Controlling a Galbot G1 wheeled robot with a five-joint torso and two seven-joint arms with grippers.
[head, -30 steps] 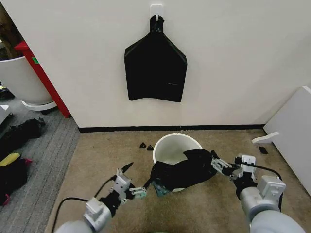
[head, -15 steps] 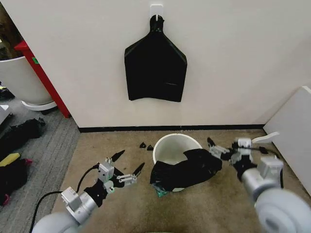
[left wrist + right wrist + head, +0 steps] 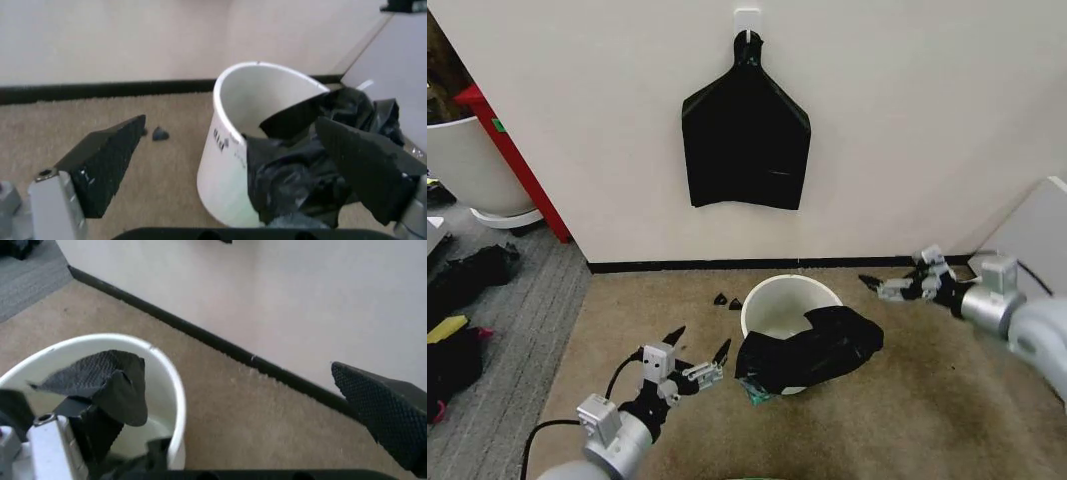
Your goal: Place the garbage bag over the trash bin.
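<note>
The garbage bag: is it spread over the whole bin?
No. The garbage bag lies bunched over one side of the trash bin; the far rim is bare.

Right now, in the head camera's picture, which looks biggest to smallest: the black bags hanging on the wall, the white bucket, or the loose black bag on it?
1. Hanging bunch of bags.
2. Loose garbage bag and trash bin: too alike to rank.
</note>
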